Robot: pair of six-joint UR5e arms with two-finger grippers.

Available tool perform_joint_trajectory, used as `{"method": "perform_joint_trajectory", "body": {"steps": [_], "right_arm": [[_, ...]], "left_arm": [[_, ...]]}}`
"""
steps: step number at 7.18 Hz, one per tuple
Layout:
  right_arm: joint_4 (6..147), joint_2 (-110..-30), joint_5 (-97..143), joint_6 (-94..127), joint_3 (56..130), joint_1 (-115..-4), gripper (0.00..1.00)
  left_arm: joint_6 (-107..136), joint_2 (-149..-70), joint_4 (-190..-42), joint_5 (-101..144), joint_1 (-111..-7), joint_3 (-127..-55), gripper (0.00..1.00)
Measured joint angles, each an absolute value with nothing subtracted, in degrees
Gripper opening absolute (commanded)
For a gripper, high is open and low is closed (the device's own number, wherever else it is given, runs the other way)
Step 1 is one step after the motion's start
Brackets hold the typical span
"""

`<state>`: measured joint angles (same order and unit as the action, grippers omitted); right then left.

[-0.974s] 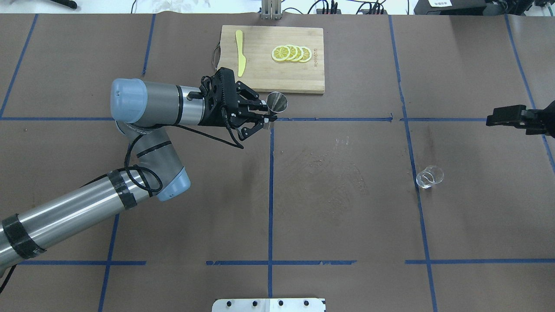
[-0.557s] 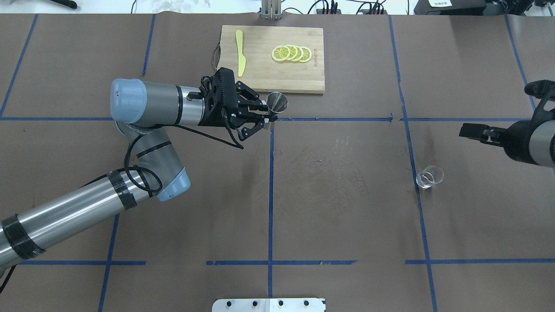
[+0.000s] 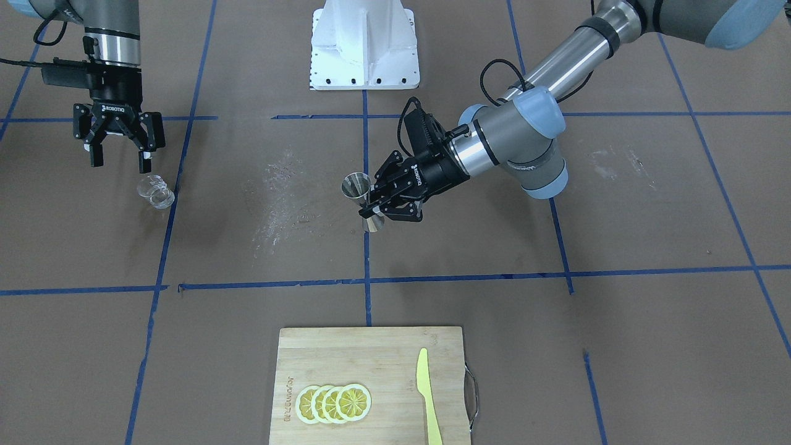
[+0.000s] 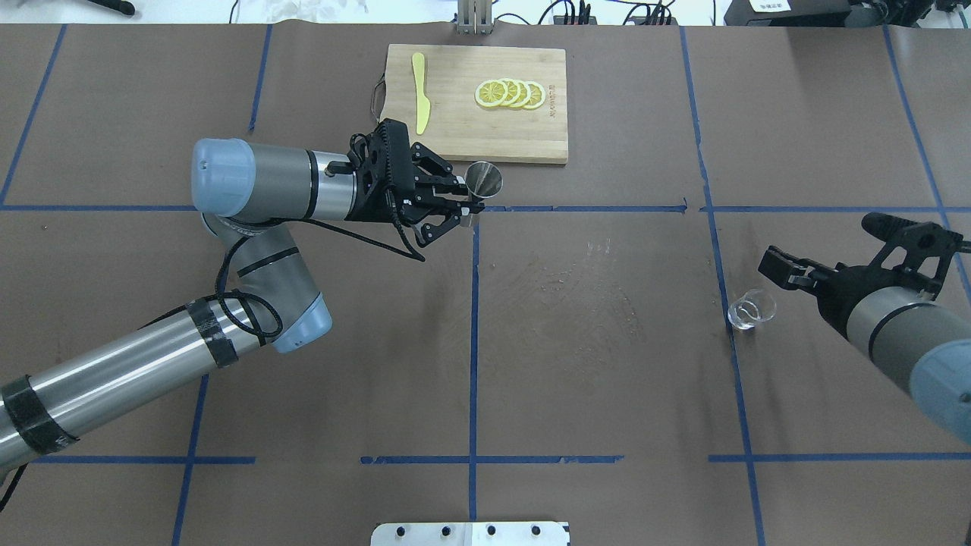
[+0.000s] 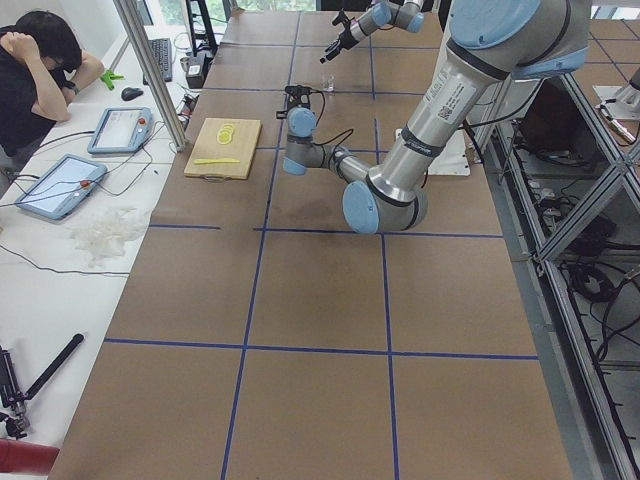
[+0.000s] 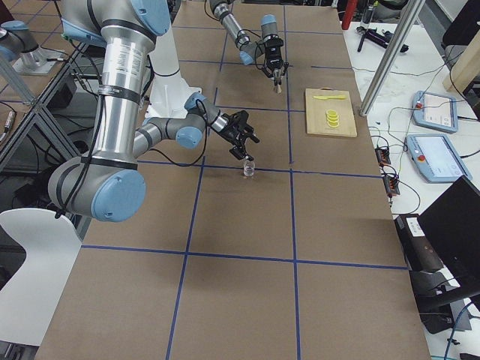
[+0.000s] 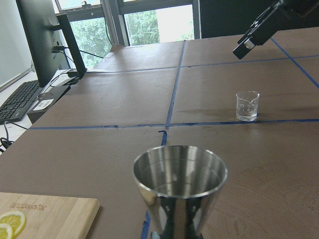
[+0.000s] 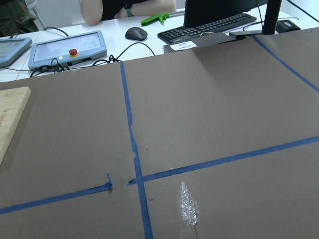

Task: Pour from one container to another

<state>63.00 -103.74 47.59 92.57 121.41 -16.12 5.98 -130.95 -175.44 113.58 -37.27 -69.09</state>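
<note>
We start at the left tool [image 3: 374, 210]. It is closed on the narrow waist of the steel jigger [image 3: 357, 187], reaching in from the side near the middle of the desk [image 3: 469, 296]. In the left wrist view the jigger stands upright, its long axis vertical and its open mouth pointing up. The bowl looks dry and empty. Its foot hangs well above the desk.

The right tool [image 3: 120, 164] points down at a slant with its jaws spread wide and nothing between them. It hovers just above the clear cup [image 3: 156, 191], a little to the robot's side of it, and does not touch it. The cup stands upright on the desk beside a blue tape line [image 3: 167, 210], rim up and axis vertical, well apart from the jigger. We cannot tell how much liquid it holds.

By our reading the task is at an early stage. The receiving jigger is secured, but the cup is not yet grasped and nothing has been poured. What is left is to close on the cup, carry it across to the jigger, and tip it over the open mouth.

A pale smear [image 3: 281, 204] marks the desk between the two vessels.
</note>
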Motion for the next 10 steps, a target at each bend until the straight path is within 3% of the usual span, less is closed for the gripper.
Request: {"method": "perform_joint_trajectory", "body": {"steps": [3,10], "right_arm": [[62.9,-102.9,34.2,98.2,115.2,-9.8,1.00],[63.1,-98.4,28.6,99.2,106.1,-7.8,1.00]], "left_arm": [[6.0,-130.8,-175.6,113.6,-37.2,-69.4,0.00],[6.1,-130.3,-175.7,113.6,-37.0,-70.2,0.00]]}}
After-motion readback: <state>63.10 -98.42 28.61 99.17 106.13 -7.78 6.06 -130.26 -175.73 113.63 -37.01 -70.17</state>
